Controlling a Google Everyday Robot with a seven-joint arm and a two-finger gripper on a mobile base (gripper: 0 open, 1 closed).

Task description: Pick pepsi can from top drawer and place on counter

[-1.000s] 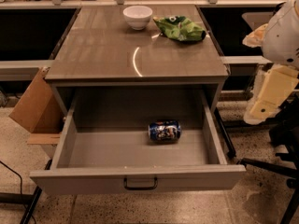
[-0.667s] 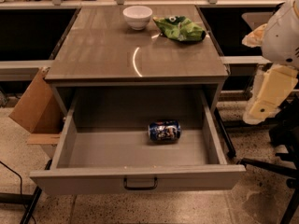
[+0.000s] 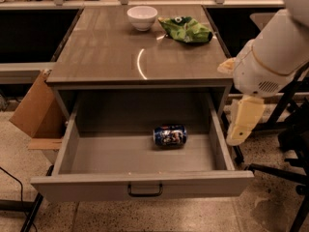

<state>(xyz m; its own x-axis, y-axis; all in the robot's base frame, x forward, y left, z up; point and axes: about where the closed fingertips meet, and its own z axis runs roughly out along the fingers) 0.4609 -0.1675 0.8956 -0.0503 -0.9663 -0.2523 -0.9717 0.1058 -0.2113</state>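
Observation:
The pepsi can (image 3: 170, 135) lies on its side on the floor of the open top drawer (image 3: 140, 183), right of the middle and near the back. The drawer is pulled fully out below the counter (image 3: 120, 52). My gripper (image 3: 244, 122) hangs at the end of the white arm, outside the drawer's right wall and above floor level, about a can's length to the right of the can. It touches nothing.
A white bowl (image 3: 142, 17) and a green snack bag (image 3: 185, 29) sit at the back of the counter. A tan cardboard panel (image 3: 35, 108) leans against the cabinet's left side. Black chair legs (image 3: 280, 170) stand on the floor at right.
My arm and gripper have moved left and down, closer to the drawer's right wall. The can, drawer, bowl and bag have not moved.

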